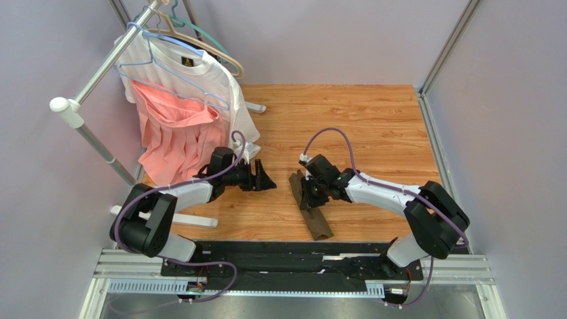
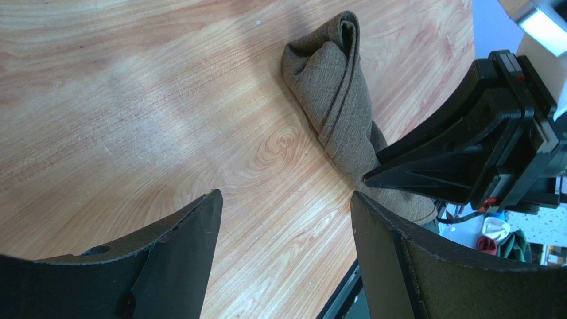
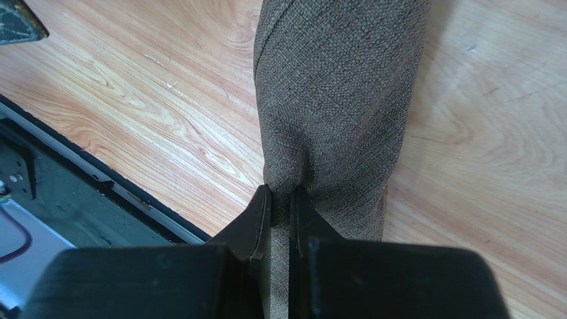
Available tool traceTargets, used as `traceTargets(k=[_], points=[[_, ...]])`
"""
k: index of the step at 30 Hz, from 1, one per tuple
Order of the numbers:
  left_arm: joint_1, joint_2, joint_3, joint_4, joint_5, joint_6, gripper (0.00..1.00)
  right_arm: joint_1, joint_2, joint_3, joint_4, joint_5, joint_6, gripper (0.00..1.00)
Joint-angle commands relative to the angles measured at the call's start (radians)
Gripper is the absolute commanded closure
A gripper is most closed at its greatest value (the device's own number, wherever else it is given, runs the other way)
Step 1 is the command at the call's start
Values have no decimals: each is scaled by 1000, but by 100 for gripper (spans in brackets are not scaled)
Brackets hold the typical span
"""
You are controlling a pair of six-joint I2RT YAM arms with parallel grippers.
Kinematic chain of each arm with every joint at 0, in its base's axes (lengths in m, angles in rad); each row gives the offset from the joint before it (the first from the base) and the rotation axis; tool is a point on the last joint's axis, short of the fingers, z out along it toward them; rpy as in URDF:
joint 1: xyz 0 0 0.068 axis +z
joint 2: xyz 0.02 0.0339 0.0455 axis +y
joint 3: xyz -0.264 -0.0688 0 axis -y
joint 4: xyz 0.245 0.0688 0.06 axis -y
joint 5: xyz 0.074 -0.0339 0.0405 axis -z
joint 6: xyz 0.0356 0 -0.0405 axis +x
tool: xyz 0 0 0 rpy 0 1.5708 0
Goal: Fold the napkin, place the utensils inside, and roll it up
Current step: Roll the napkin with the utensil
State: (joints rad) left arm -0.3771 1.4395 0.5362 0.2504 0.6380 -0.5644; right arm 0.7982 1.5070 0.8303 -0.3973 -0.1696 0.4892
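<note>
Right claw [image 3: 279, 194] pinching the rolled napkin [image 3: 339, 86]
A small fold sits between its fingertips [image 3: 261, 207], the roll stretching ahead on the counter [image 3: 499, 133]; left claw [image 2: 285, 198] spread wide, the napkin lying ahead of it, untouched.

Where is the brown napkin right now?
In the top view the rolled-up napkin lies on the wooden table, just right of the middle, with the right gripper pinching a fold of it.
</note>
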Motion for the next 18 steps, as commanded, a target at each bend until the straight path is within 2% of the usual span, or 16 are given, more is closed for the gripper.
traceTargets(k=[1,7,18], points=[[7,-19,5,3,5,24,21,-60,-48,-34,83,-82,-18,100],[7,-16,10,1,5,24,21,-148,-65,-68,98,-116,-61,100],[7,-5,19,1,3,23,21,-318,-59,-117,231,-333,-67,100]])
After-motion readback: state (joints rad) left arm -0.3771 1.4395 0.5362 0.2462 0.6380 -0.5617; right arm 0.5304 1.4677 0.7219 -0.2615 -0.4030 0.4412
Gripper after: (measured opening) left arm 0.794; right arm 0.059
